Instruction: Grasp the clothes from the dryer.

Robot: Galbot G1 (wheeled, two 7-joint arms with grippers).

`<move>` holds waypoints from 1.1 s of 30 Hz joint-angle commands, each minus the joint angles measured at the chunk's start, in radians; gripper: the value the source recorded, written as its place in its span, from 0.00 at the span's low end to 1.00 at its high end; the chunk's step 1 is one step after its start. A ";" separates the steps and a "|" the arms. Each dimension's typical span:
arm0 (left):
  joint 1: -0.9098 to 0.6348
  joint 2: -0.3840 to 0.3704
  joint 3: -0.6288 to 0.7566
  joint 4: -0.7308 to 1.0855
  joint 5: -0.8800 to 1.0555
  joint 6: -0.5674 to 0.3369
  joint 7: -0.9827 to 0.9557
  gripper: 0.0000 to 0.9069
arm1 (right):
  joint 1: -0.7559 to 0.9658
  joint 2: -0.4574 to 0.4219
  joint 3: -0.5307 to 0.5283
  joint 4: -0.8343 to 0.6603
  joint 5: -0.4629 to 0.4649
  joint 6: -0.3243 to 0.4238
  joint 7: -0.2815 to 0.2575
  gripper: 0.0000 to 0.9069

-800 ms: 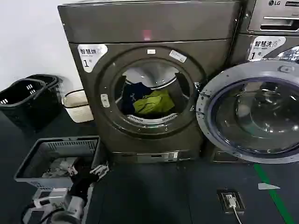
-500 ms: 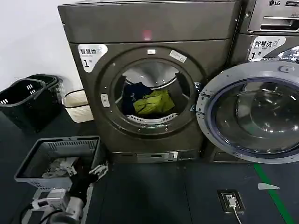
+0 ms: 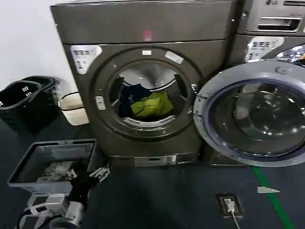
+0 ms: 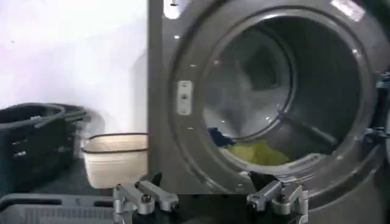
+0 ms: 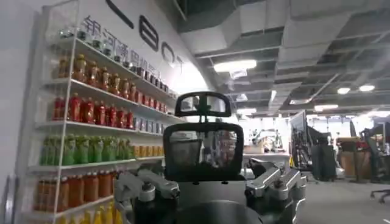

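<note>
The dryer [image 3: 143,28] stands with its round porthole open and its glass door [image 3: 252,114] swung out to the right. Inside the drum lie the clothes: a yellow-green bundle [image 3: 152,105] beside a dark navy garment [image 3: 131,95]. The left wrist view looks into the drum, where the yellow-green fabric [image 4: 259,152] rests on the lower rim. My left gripper [image 3: 93,174] hangs low in front of the dryer's lower left corner, well short of the porthole, open and holding nothing [image 4: 210,193]. My right gripper [image 5: 210,182] is open and empty, pointing away into the room.
A grey basket [image 3: 52,152] with white laundry sits on the floor next to my left gripper. Black baskets [image 3: 24,100] and a cream basket [image 3: 74,107] stand left of the dryer. A floor socket [image 3: 228,205] and green tape [image 3: 271,195] mark the floor at right. The LG machine [image 3: 271,24] stands behind the door.
The dryer now sits a little farther left and looks about the same size in the head view. My left gripper stays low by the grey basket, still open.
</note>
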 commanded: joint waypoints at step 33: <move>0.016 0.001 0.010 -0.028 0.032 -0.028 0.056 1.00 | 0.006 0.013 -0.014 0.022 0.071 0.089 -0.010 1.00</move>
